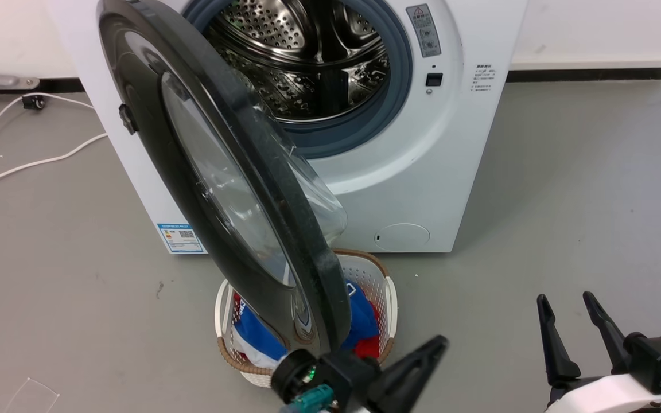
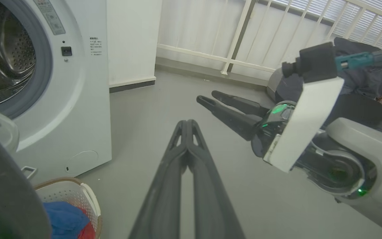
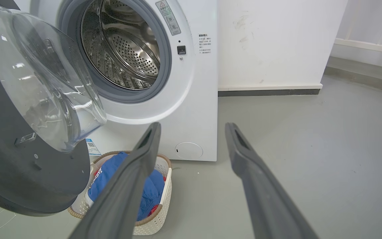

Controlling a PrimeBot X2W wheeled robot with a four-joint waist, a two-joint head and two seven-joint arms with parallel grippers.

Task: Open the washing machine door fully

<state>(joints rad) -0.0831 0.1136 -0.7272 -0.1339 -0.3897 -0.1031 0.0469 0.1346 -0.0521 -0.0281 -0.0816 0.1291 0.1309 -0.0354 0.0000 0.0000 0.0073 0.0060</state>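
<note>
One washing machine door (image 1: 147, 155) is being seen swung out from the front of one washing machine (image 1: 422, 172), one laundry basket (image 1: 387, 287) before it, the left claw (image 2: 187, 124) being held clenched empty, the right claw (image 3: 192, 127) released.

Grey floor (image 1: 566, 172), white wall (image 3: 270, 39), railing (image 2: 237, 36)

The washing machine door (image 1: 221, 189) is seen swung open at centre frame, a laundry basket (image 1: 389, 301) partly covered below.
</note>
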